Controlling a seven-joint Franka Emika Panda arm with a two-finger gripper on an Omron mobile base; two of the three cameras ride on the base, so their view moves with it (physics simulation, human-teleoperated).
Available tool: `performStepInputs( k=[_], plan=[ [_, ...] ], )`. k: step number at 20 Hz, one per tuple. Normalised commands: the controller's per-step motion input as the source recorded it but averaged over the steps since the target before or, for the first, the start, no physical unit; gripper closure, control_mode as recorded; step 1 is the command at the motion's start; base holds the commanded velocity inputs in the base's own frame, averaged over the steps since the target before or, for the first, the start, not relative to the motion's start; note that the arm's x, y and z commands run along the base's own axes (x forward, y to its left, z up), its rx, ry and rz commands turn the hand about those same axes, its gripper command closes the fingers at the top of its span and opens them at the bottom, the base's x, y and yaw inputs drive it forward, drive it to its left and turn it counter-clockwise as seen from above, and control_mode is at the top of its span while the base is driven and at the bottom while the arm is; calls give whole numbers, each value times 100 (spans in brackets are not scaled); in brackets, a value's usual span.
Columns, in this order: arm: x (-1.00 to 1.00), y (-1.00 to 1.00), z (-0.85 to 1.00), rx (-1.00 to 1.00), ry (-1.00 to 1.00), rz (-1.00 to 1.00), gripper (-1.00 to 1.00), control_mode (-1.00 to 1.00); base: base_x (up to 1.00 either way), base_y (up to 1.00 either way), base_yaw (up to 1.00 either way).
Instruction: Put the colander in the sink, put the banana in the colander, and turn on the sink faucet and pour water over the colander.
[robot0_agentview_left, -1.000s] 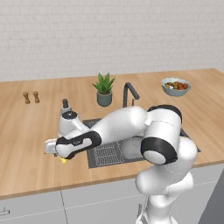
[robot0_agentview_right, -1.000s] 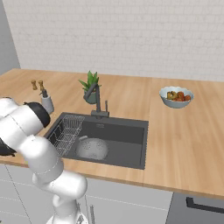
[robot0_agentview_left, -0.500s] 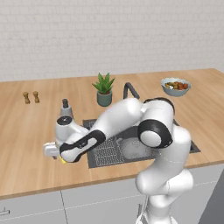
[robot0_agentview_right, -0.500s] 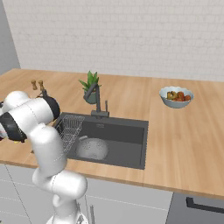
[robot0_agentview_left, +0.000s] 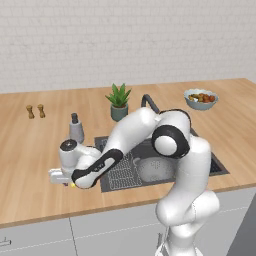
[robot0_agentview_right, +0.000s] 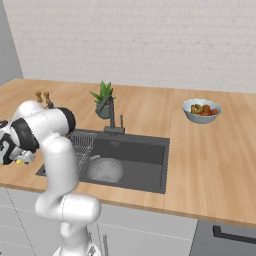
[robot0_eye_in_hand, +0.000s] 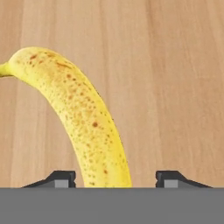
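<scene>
The small curved yellow banana (robot0_eye_in_hand: 87, 118), freckled with brown, is seen lying on the light wooden counter (robot0_eye_in_hand: 175, 65) to the left of the large dark grey rectangular sink (robot0_agentview_left: 200, 150), between the two dark finger tips of the white arm's gripper (robot0_eye_in_hand: 114, 177), whose jaws are spread wide on either side of it and are closed on nothing. The round grey perforated metal colander (robot0_agentview_right: 105, 170) is seen resting inside the sink, beside the flat wire rack (robot0_agentview_right: 82, 145).

Banana (robot0_eye_in_hand: 87, 122) lower end cut off between gripper (robot0_eye_in_hand: 116, 178) fingertips, contact unclear.
</scene>
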Motion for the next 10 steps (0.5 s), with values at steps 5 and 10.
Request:
performStepInputs(
  k=[5,10],
  plan=[
    [12,0,-27,-3,0,-4,100,-100,0,0,0],
    [-1,-17,-4,0,0,-1,100,-100,0,0,0]
  ],
)
